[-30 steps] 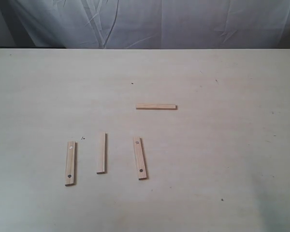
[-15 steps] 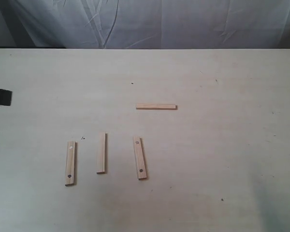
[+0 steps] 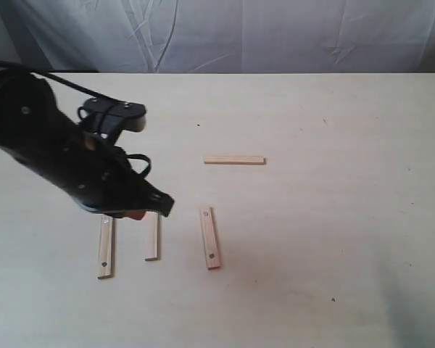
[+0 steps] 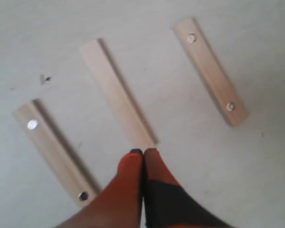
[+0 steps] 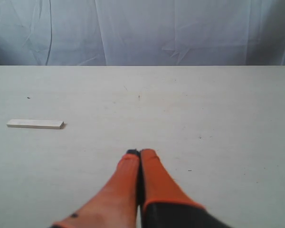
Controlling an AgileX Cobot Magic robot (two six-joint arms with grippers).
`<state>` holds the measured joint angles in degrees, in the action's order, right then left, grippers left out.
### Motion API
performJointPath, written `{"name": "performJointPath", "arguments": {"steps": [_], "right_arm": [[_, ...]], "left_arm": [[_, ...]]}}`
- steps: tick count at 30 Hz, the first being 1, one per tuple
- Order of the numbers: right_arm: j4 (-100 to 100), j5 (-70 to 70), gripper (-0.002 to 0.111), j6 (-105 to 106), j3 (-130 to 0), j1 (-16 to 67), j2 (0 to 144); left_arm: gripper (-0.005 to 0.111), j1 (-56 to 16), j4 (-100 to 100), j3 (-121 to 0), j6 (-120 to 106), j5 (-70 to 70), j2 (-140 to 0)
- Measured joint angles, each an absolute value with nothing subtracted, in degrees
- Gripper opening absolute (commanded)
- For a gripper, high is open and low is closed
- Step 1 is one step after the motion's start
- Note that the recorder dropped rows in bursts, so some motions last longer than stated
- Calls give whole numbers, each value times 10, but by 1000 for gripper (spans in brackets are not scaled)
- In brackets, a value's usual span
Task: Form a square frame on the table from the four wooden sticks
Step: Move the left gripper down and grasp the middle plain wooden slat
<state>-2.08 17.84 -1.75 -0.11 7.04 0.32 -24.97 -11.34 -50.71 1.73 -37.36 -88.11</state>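
Four pale wooden sticks lie apart on the table [image 3: 333,217]. A holed stick [image 3: 105,250] and a plain narrow stick [image 3: 152,241] lie near the front left, and a second holed stick [image 3: 209,238] lies to their right. The other narrow stick [image 3: 234,160] lies crosswise farther back. My left gripper [image 3: 134,214] hovers over the far ends of the two left sticks, hiding them. In the left wrist view it [image 4: 143,152] is shut and empty, just off the end of the narrow stick [image 4: 116,92], between the holed sticks [image 4: 54,152] [image 4: 210,71]. My right gripper [image 5: 140,153] is shut and empty, with the crosswise stick [image 5: 35,124] ahead; it is outside the exterior view.
A pale grey cloth backdrop [image 3: 239,32] hangs behind the table's far edge. The black left arm [image 3: 51,145] reaches in from the left over the table. A few tiny dark specks dot the tabletop.
The left arm has swung in from the left edge and now hangs over the far ends of the two left sticks. None of the sticks has moved.
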Motion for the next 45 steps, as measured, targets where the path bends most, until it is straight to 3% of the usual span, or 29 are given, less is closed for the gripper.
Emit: {"name": "performJointPath", "arguments": {"steps": [10,19,31,45], "right_arm": [[-21,178,0,-17,-1,70,3],[-21,178,0,-17,-1,70,3],[-21,178,0,-17,-1,70,3],[-21,178,0,-17,-1,70,3]], "left_arm": [[0,-281,-146,-543,41,-337,-915],[0,-281,0,-536,322,-298,-933],[35,-281,48,-536,395,-302,-1006],[36,-281,55,-536,398,-286,-1058]]}}
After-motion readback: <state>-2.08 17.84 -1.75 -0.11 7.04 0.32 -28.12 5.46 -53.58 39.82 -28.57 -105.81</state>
